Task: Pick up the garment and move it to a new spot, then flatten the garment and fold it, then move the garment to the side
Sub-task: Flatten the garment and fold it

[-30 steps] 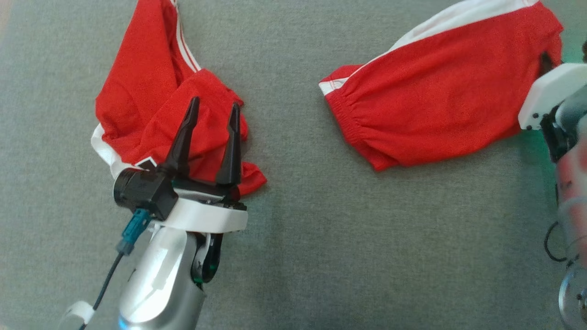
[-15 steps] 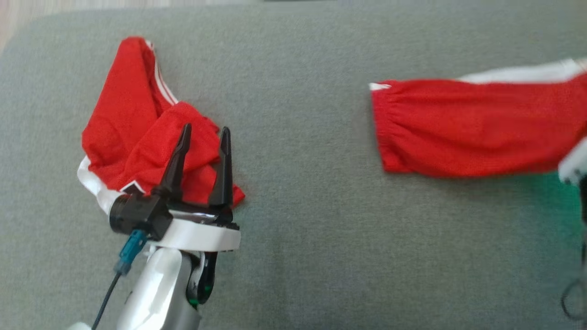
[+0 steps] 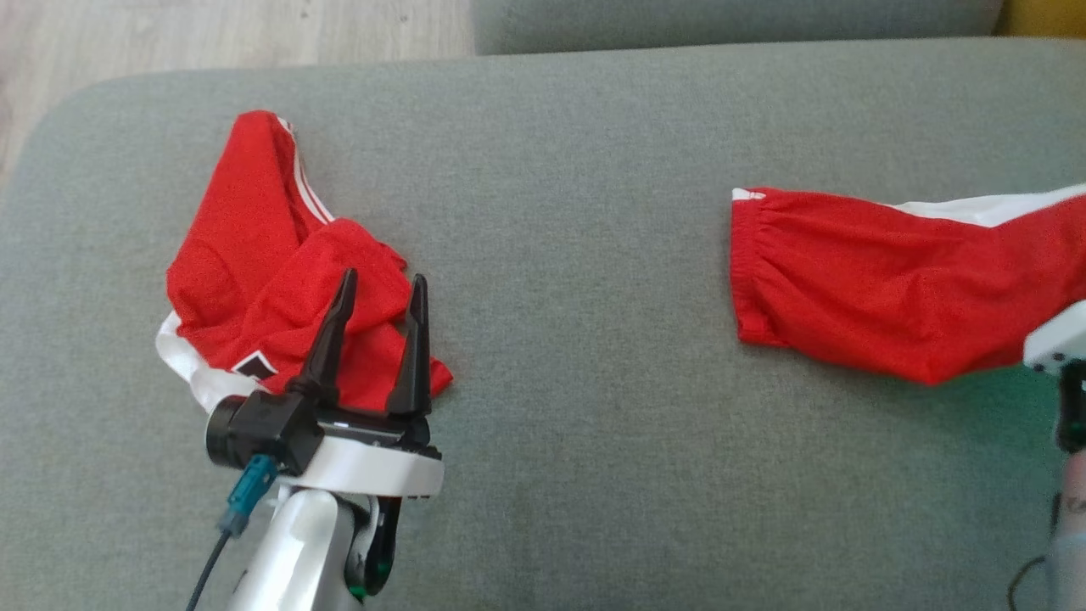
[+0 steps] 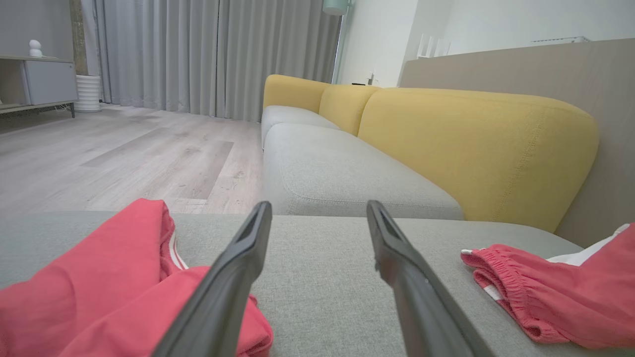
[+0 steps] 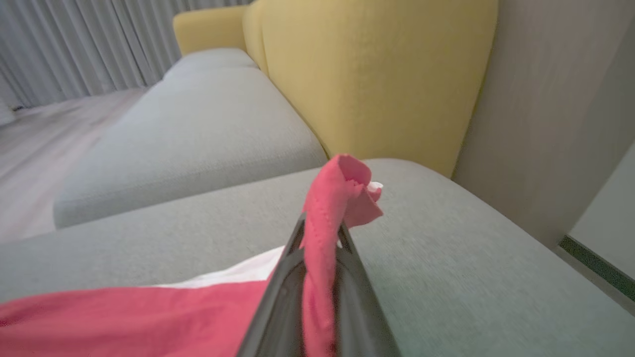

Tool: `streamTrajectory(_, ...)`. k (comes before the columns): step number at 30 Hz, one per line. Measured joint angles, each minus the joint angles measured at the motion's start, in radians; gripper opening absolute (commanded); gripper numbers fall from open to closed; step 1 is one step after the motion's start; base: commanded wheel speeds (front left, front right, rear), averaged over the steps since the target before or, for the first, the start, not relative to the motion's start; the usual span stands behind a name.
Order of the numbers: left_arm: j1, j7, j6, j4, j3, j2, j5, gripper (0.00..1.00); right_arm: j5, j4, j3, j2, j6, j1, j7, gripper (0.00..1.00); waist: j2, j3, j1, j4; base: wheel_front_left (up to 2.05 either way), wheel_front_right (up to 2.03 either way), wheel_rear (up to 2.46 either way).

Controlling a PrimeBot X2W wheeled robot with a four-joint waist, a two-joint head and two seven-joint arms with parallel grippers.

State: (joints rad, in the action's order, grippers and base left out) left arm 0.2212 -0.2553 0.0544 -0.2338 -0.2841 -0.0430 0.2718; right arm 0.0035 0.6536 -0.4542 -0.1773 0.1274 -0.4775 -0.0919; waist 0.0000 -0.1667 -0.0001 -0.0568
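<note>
A red garment (image 3: 891, 288) with a white side panel and a gathered waistband lies stretched across the right of the grey cushion (image 3: 577, 255). Its right end is lifted. My right gripper (image 5: 322, 223) is shut on a bunched red edge of it, and that arm's white wrist housing (image 3: 1056, 339) sits at the right edge of the head view. A second red garment (image 3: 254, 280) with white stripes lies crumpled at the left. My left gripper (image 3: 383, 280) hovers open over its near right part, holding nothing. In the left wrist view both garments show, the crumpled garment (image 4: 99, 287) and the stretched garment (image 4: 545, 302).
Wooden floor (image 3: 212, 34) lies beyond the cushion's rounded far left corner. Another grey seat cushion (image 4: 337, 173) continues behind, with a yellow backrest (image 4: 471, 144) along the right. A pale wall (image 5: 555, 109) stands close on the right.
The head camera has shifted, showing more of the cushion's far edge. My right gripper has drawn the stretched garment rightward, away from the crumpled one. The left gripper stays open over the crumpled garment.
</note>
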Motion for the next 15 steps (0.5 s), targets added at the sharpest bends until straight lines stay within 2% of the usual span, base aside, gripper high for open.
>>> streamTrajectory(7,-0.015,0.0,0.0,-0.006,0.002,0.0,0.0,1.0,0.079,-0.069,0.156,0.02,0.0,0.027,-0.052,0.0,0.0,0.043,0.0,-0.019,0.0,0.0,0.0)
streamTrajectory(15,-0.055,0.0,0.0,0.001,0.003,0.0,0.0,1.0,0.165,-0.086,0.323,0.02,0.0,0.046,-0.077,0.0,0.0,0.082,0.0,-0.053,0.0,0.0,0.0)
